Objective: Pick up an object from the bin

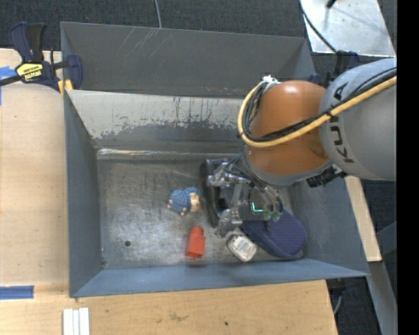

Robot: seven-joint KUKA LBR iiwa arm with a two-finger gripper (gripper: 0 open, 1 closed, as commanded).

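Observation:
My gripper (222, 199) hangs low over the right half of the bin floor, beneath the arm's orange cover. Directly under it lies a dark black thing (214, 195), partly hidden by the gripper. A dark blue fabric piece (281, 236) lies just to the gripper's right and front, against the bin's front right corner. A small clear packet with a white label (241, 248) rests at the blue fabric's left edge. A small red cylinder (195, 243) stands on the floor to the front left of the gripper. A small blue and tan toy (183, 201) lies to the gripper's left.
The arm with its orange cover and yellow cable reaches in from the right and hides the bin's back right part. The left part of the bin floor is bare metal.

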